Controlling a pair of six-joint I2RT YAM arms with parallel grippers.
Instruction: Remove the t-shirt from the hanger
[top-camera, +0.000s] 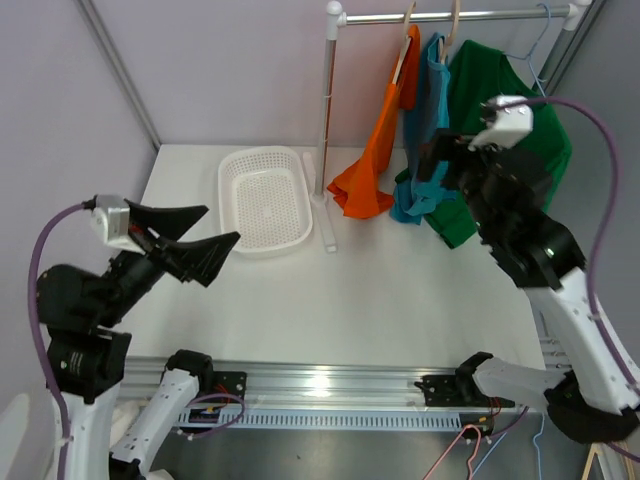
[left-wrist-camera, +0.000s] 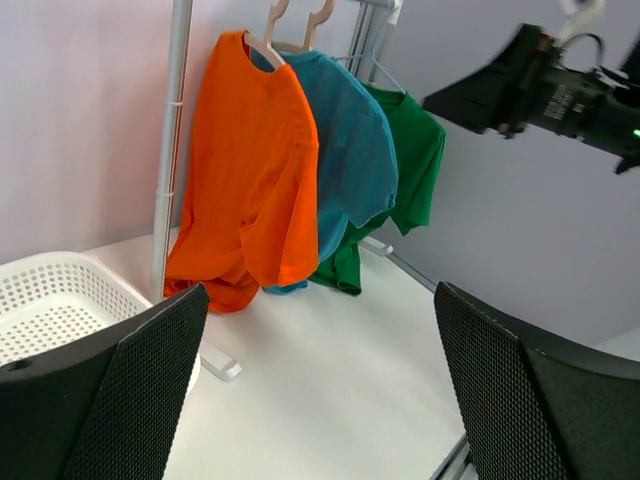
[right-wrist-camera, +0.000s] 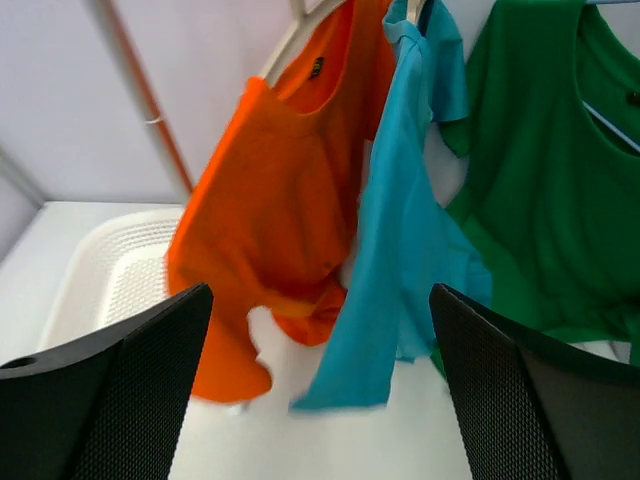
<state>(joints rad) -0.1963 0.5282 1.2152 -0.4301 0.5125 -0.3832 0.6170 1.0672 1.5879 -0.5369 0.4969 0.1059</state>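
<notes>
**Both grippers wide open, all three shirts on the rail**

My right gripper has its jaws spread and nothing in them. It's up at shirt height, looking straight at the clothes. The blue t-shirt hangs dead ahead between the fingers, the orange t-shirt ahead to its left, and the green t-shirt ahead to its right. It's near the blue one, but I see no contact. All three are on their hangers on the rail.

My left gripper is released too and holds nothing. It hovers high over the table, with the shirts well ahead of it. The white basket sits just ahead and below, a bit to its left.
</notes>
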